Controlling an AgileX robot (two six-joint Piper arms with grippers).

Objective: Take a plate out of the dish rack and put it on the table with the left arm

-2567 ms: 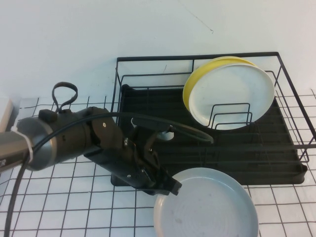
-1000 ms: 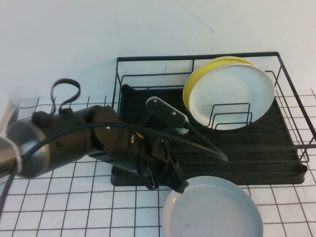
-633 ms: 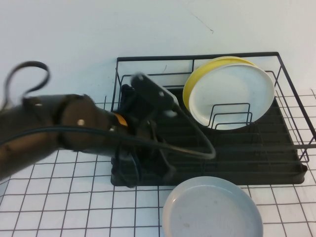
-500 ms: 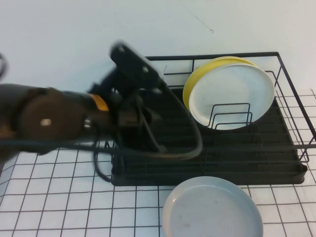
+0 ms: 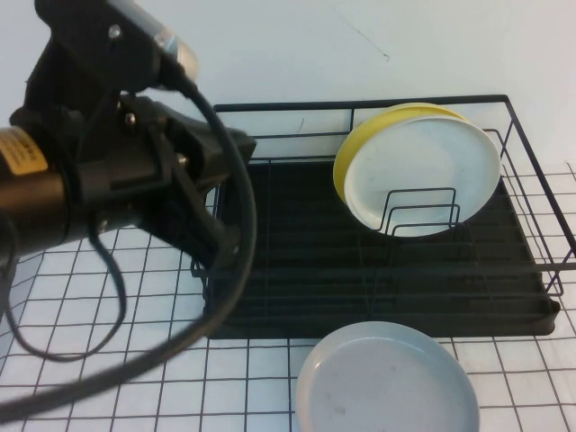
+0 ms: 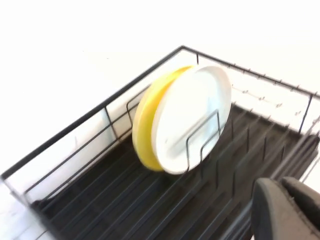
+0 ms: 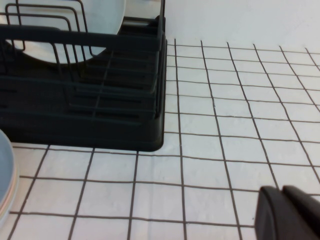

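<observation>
High view: the plate point(image 5: 387, 381) lies flat on other plates on the table point(image 5: 108, 360), just in front of the rack point(image 5: 378, 261), near its front edge. The left arm point(image 5: 108, 180) is raised at the left, above the rack's left end, well apart from the plate and touching nothing. Its gripper is not clearly made out here among the dark body and the looping cable point(image 5: 225, 270). In the rack a white plate point(image 5: 423, 175) stands on edge against the wire dividers, with a yellow plate point(image 5: 360, 144) right behind it.

Left wrist view: the camera looks down into the rack point(image 6: 150, 200), where the white plate point(image 6: 192, 117) and yellow plate point(image 6: 145, 125) lean together in a divider. Only a dark, rounded part of the left gripper point(image 6: 285, 207) shows at the picture's corner; whether it is spread or pressed together cannot be told. It carries nothing that shows.

Right wrist view: the right gripper point(image 7: 290, 212) sits low over the table point(image 7: 225, 125), beside the rack's end wall point(image 7: 100, 100). Only a dark tip shows, so its state cannot be told. A sliver of the stacked plates shows at the edge, lying on the table.
</observation>
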